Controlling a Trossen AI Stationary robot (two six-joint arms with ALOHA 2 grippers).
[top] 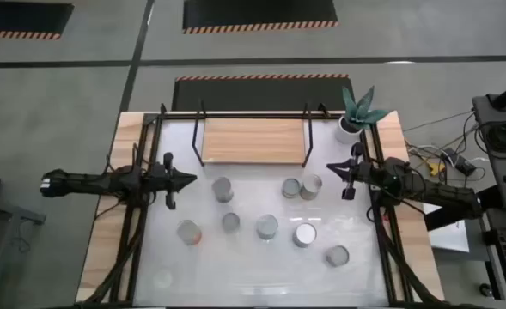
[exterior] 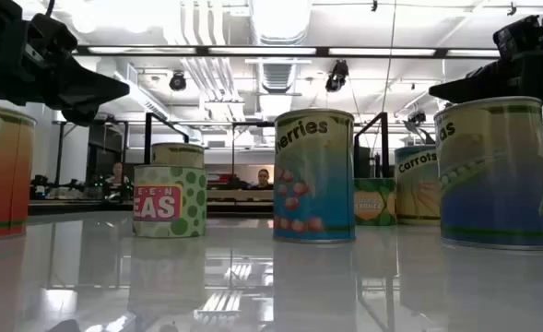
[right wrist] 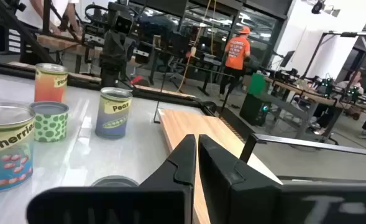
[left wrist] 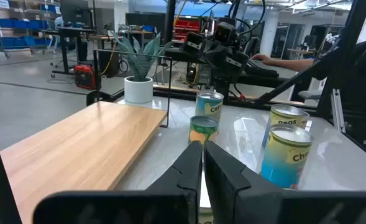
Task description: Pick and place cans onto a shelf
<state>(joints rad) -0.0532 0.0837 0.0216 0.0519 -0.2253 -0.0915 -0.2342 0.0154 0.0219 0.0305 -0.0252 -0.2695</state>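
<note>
Grey floor point(top: 81, 77) is stretching around the table, with dark mats edged in orange-and-black stripes point(top: 259, 15) lying on it. White ceiling ducts point(exterior: 206, 65) are running overhead under bright lights. A person in an orange shirt point(right wrist: 235, 53) is standing among workbenches; blue shelving point(left wrist: 27, 31) is lining a wall.

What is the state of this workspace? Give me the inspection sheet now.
Surface: glossy white tabletop, no spills seen.
Job's things: eight cans stand loose on the tabletop; wooden shelf bare.
Clutter: potted plant at the shelf's right end.
Grippers: left gripper shut, empty, left of the cans; right gripper shut, empty, right of them.
Cables: tangle beyond the table's right edge.
Surroundings: open workshop; a person in orange far behind.
</note>
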